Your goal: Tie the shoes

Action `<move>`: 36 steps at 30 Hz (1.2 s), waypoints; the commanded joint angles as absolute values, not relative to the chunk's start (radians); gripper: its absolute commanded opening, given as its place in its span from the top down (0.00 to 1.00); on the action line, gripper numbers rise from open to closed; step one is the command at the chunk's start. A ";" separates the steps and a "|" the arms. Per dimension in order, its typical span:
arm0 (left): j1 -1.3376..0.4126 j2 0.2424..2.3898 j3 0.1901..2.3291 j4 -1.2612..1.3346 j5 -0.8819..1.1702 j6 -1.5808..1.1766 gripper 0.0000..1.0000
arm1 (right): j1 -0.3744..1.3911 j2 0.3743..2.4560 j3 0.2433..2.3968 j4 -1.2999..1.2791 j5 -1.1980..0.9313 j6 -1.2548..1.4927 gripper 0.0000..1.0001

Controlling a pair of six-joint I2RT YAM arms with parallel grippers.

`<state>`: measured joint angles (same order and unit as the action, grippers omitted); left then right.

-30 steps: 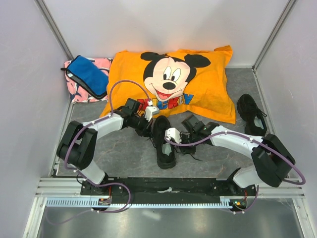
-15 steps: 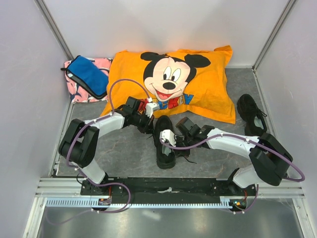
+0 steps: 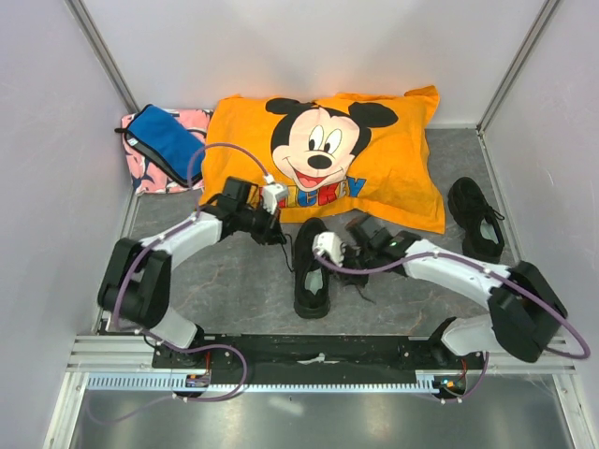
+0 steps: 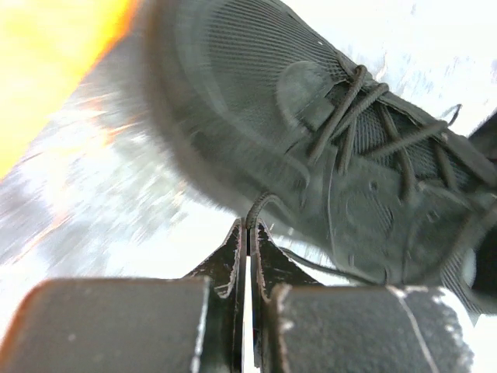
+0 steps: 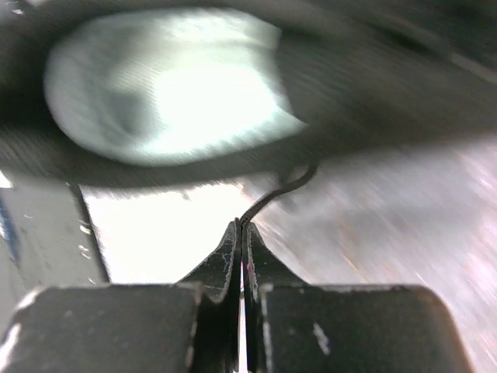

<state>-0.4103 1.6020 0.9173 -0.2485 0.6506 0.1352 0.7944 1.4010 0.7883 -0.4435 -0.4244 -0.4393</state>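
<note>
shoe (image 3: 312, 269): left gripper (image 4: 247, 227) and right gripper (image 5: 241, 227) each clamp a lace end (image 4: 260, 203) (spread apart, probably to tighten a knot).

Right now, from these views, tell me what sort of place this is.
Probably a robot lab test cell: plain white panel walls on metal framing, two arms bolted to a rail at the near edge, and staged props, an orange pillow and black shoes.
</note>
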 commanded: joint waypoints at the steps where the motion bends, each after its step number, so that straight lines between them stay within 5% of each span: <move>1: -0.319 1.378 0.879 -0.282 0.663 0.164 0.98 | 0.637 1.249 0.828 -0.560 -0.397 -0.509 1.00; 13: -0.123 1.013 0.813 -0.394 0.637 0.184 0.98 | 0.400 1.055 0.815 -0.712 -0.249 -0.638 1.00; 36: -0.018 1.071 0.713 -0.399 0.405 0.270 0.98 | 0.210 1.134 0.647 -0.607 -0.150 -0.848 1.00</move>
